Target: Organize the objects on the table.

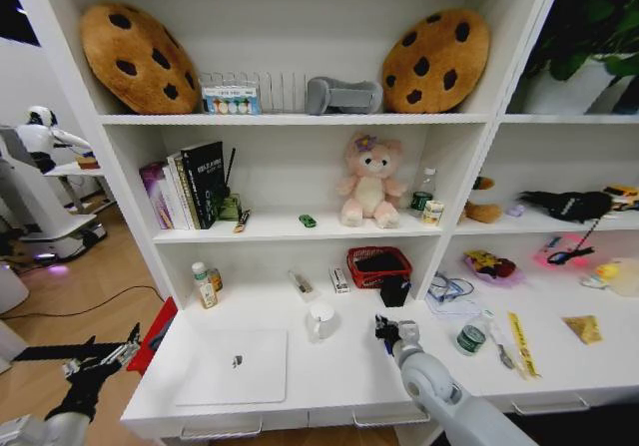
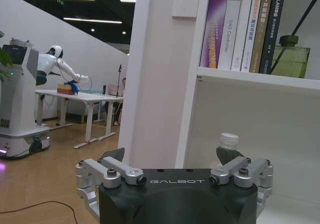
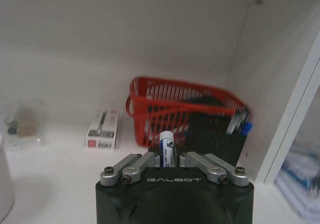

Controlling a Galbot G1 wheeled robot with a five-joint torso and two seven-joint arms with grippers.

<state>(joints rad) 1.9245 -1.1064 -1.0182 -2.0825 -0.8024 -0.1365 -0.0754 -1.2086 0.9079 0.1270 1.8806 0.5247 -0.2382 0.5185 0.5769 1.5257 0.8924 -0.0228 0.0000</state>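
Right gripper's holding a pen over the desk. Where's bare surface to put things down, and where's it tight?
Free: the desktop between the silver laptop and white mug, and around the right gripper, shut on a pen. Crowded: the back by the red basket and black pen holder, and the right end by the yellow ruler. Left gripper hangs off the desk's left end.

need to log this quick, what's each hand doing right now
Left hand: open, empty, beside the table's left end.
Right hand: shut on a pen, above the table.
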